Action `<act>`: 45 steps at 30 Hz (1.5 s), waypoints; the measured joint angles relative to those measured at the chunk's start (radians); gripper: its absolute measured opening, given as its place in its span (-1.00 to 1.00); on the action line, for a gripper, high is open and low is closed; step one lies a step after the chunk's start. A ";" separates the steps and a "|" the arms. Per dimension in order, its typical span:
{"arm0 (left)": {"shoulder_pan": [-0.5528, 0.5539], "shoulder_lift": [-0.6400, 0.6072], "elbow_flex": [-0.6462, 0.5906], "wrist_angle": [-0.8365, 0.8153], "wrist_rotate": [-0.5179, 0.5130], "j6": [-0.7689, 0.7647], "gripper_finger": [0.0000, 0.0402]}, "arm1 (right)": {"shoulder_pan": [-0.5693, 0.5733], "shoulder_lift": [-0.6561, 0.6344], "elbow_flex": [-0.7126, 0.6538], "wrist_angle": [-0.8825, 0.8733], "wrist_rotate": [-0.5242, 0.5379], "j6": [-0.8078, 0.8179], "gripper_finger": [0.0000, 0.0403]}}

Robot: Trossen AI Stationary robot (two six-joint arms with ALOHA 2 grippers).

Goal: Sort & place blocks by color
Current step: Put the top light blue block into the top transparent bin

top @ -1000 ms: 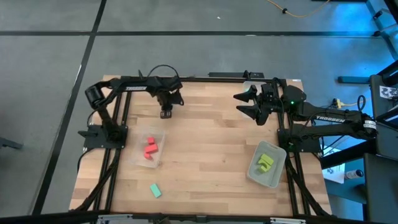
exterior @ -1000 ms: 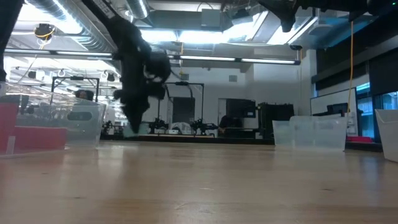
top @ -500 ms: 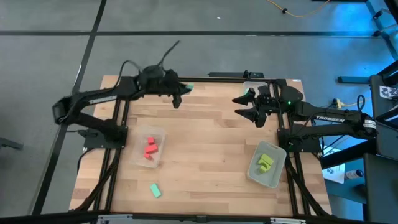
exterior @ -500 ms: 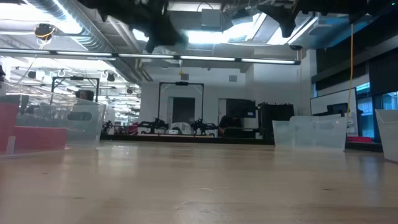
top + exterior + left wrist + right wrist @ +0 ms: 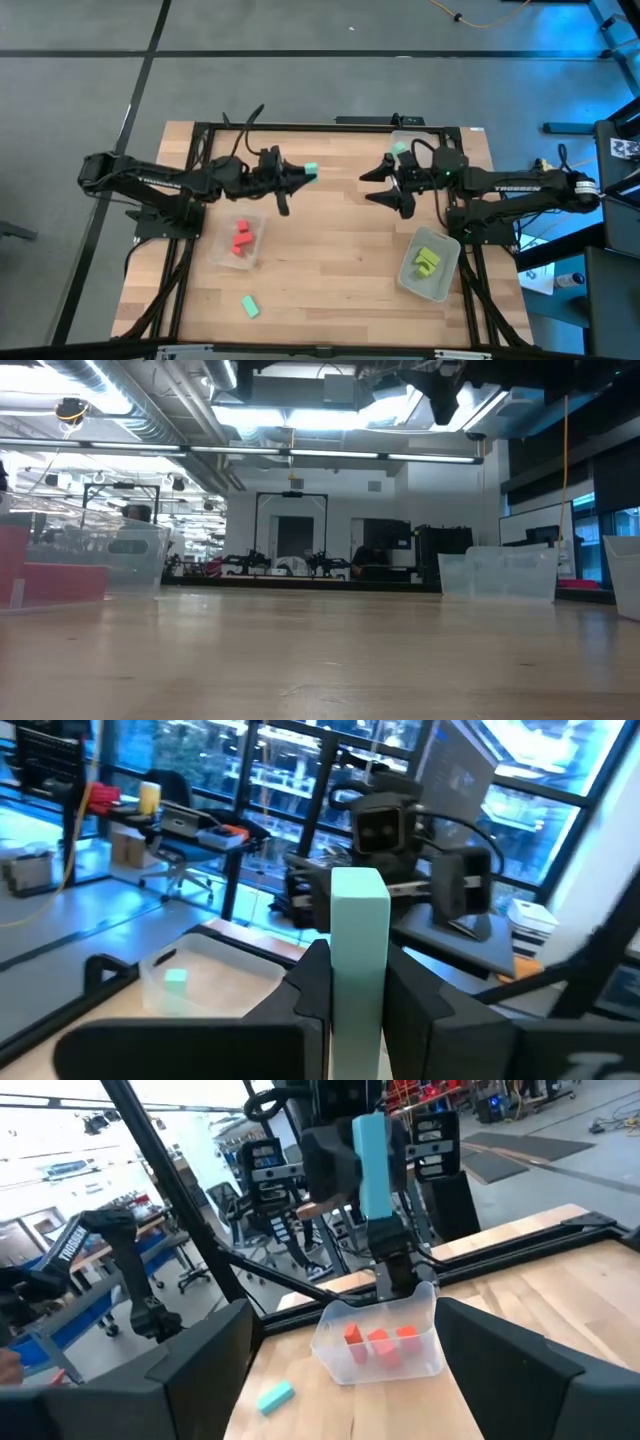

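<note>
- Mint-green and hard-edged, a small block (image 5: 311, 170) sits clamped between the jaws of the left gripper (image 5: 300, 173), held in the air above the tabletop (image 5: 340, 240), up and to the right of the red tray (image 5: 240, 240).
- In the left wrist view the same block (image 5: 357, 970) stands upright between the two dark fingers (image 5: 310, 985), gripped on its long flat sides, with its upper part sticking clear of them.
- The red tray is the clear tray holding three red blocks (image 5: 241, 238); a second mint block (image 5: 249, 306) lies loose on the tabletop below it.
- Far to the right of the red tray, a tray (image 5: 430, 262) holds the yellow-green blocks (image 5: 427, 261); another clear tray (image 5: 405, 145) near the far edge holds one mint block (image 5: 399, 150).
- The right gripper (image 5: 392, 184) hovers right of the red tray, facing the left gripper, its jaws wide apart and empty.
- The block looks light, stiff and smooth-sided, so it probably needs only a modest squeeze; the flat opposite faces are the best hold, since a corner grip could let it twist or slip.
</note>
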 joint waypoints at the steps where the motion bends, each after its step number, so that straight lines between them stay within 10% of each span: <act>1: -0.005 0.000 0.000 0.000 0.000 0.000 -0.78 | 0.001 0.004 0.000 0.004 0.000 -0.004 0.58; 45: -0.051 0.016 0.002 0.088 -0.033 -0.030 -0.78 | 0.163 0.201 0.001 0.211 0.145 0.030 0.58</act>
